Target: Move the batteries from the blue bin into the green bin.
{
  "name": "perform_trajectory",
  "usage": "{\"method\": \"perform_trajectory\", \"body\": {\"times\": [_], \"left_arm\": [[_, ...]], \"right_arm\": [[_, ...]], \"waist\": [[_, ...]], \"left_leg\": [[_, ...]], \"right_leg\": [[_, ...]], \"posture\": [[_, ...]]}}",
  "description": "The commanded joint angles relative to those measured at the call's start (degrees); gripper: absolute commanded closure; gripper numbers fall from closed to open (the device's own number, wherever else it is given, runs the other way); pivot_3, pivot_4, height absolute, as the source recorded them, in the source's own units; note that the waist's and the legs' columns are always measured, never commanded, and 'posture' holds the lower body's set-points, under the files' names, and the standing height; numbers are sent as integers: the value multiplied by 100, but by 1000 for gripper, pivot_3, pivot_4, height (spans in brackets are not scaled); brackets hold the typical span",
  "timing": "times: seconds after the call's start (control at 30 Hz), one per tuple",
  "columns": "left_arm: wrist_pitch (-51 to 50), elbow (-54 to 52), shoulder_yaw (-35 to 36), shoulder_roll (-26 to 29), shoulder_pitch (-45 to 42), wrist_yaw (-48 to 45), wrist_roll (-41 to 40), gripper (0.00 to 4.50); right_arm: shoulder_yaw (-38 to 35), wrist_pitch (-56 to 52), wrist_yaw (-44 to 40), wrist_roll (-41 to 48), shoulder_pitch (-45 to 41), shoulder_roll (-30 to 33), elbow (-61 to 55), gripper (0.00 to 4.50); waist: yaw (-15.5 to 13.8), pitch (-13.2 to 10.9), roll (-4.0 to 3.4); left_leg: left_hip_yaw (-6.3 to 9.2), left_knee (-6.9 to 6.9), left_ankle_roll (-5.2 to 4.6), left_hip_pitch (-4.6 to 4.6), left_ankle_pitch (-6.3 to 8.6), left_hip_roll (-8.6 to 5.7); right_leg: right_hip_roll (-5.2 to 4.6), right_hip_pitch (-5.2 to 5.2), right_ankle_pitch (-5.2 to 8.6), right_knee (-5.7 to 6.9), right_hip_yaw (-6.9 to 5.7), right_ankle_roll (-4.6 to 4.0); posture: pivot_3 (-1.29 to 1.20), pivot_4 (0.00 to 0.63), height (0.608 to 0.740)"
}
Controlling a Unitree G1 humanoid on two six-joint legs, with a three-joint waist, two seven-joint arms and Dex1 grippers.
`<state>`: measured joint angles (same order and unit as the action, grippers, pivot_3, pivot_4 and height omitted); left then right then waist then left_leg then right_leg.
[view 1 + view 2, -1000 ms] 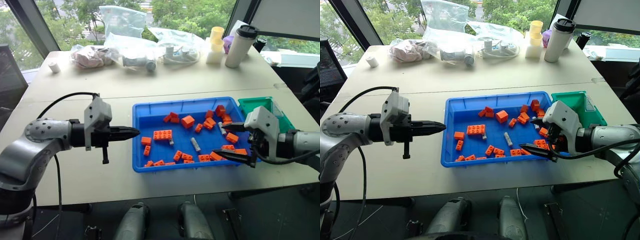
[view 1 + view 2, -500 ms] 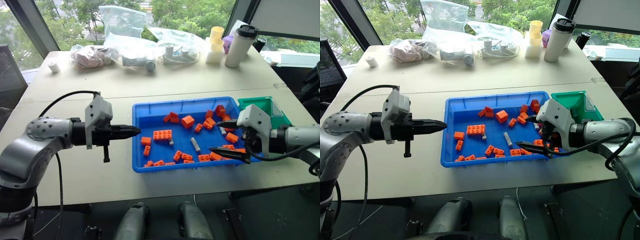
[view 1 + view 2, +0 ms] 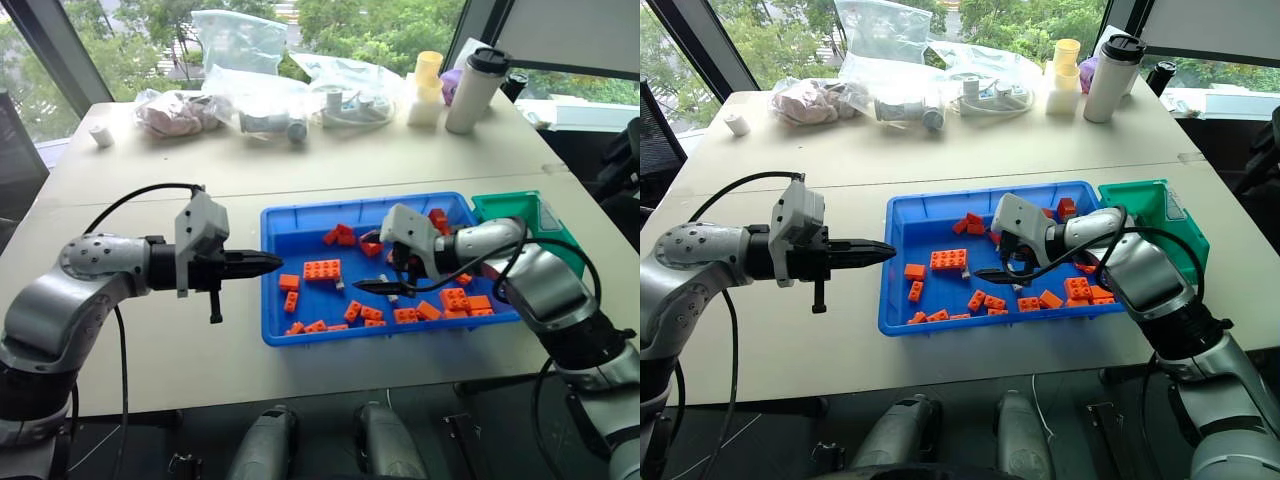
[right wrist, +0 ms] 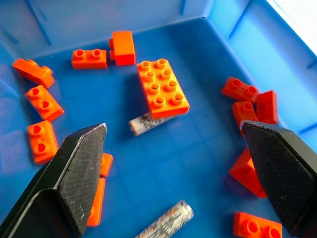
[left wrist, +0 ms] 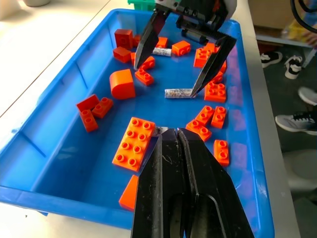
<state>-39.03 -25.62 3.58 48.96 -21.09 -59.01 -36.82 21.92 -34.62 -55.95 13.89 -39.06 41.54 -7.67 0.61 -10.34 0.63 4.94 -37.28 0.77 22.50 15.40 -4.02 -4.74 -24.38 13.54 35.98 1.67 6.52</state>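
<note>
1. Right tool (image 5: 184, 62) hangs wide open inside the blue bin (image 3: 300, 222), straddling a battery (image 5: 177, 92) lying among orange bricks (image 3: 325, 269).
2. Left tool (image 3: 268, 263) is closed, just outside the bin.
3. Green bin (image 3: 520, 207) adjoins the blue one.

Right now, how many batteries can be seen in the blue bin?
3 batteries. One lies under the open right claw, one against the large orange brick, one at the end near the green bin. Bricks may hide more.
</note>
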Motion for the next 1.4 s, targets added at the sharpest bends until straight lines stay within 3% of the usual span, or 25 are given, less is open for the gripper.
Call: {"method": "perform_trajectory", "body": {"times": [0.03,0.47,0.57,0.73,0.97,1.4], "left_arm": [[121,-122,114,55,-57,30,9,4500],[171,-267,197,71,156,218,25,4500],[208,-288,187,58,209,277,61,4500],[244,-283,154,40,222,320,81,4500],[306,-234,98,-23,174,354,139,4500],[432,-128,-76,-227,37,472,320,4500]], "right_arm": [[303,401,-51,-469,-443,-417,624,19],[700,1236,-468,-1341,-1026,-1490,2380,19],[670,1322,-484,-1453,-1098,-1638,2585,829],[471,1154,-515,-1380,-1196,-1846,2543,3303],[292,1058,-437,-1345,-1402,-2090,2420,3350],[139,1831,488,-1849,-2033,-2902,4300,3350]], "waist": [[14,0,0],[30,-1,-2],[35,-1,-3],[39,-1,-3],[40,-1,-3],[55,-3,-5]], "left_leg": [[0,1,1,0,0,0],[2,6,4,-1,-2,-2],[2,8,5,-2,-2,-1],[3,8,6,-2,-2,-1],[2,8,7,-2,-2,-1],[1,13,10,-1,-4,-2]], "right_leg": [[0,-2,0,1,0,0],[2,-11,-1,9,0,-1],[2,-13,-1,11,0,-1],[3,-14,-1,14,0,-1],[2,-15,-1,14,0,-1],[2,-19,-2,15,0,-2]], "posture": [[0,150,740],[0,150,740],[0,150,740],[0,150,740],[0,150,740],[0,150,740]]}}
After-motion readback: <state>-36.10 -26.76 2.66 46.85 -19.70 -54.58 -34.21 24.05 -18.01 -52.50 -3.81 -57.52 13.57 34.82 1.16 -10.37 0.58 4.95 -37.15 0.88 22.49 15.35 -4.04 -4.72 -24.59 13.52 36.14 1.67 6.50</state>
